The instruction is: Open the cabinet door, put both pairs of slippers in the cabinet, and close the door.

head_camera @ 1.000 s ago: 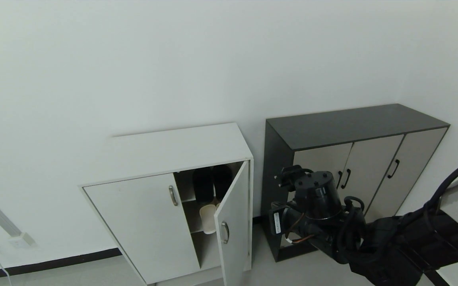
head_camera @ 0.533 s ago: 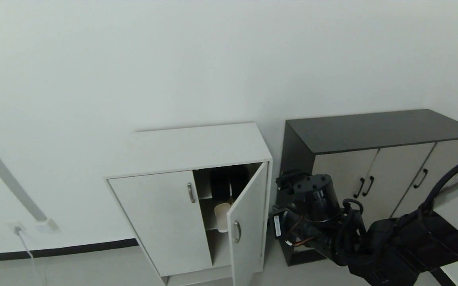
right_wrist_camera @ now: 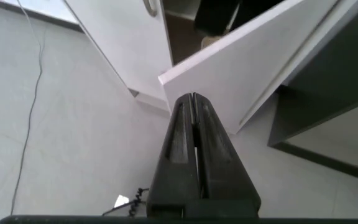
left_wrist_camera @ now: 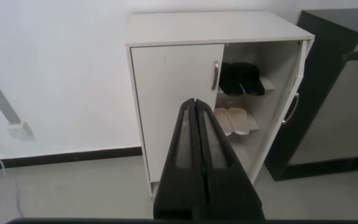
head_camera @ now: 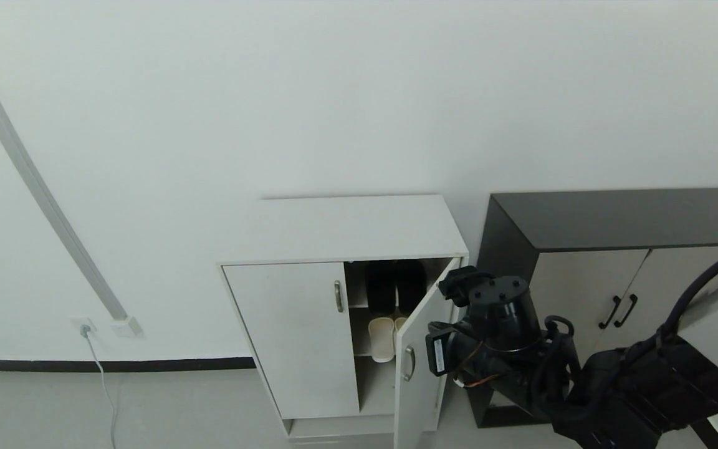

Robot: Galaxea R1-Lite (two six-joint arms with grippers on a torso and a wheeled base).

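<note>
The white cabinet (head_camera: 359,227) sits low and centre in the head view, a plain boxy thing with two doors. The left door (head_camera: 290,337) is shut flat. The right door (head_camera: 418,374) is swung partway out toward the camera, so there's a gap in the middle. Each door has a small metal bar handle (head_camera: 338,296) near the centre seam. Both pairs are inside. The black slippers (head_camera: 394,284) are up top, side by side. The cream slippers (head_camera: 382,333) are one level down, right under them and also side by side.
</note>
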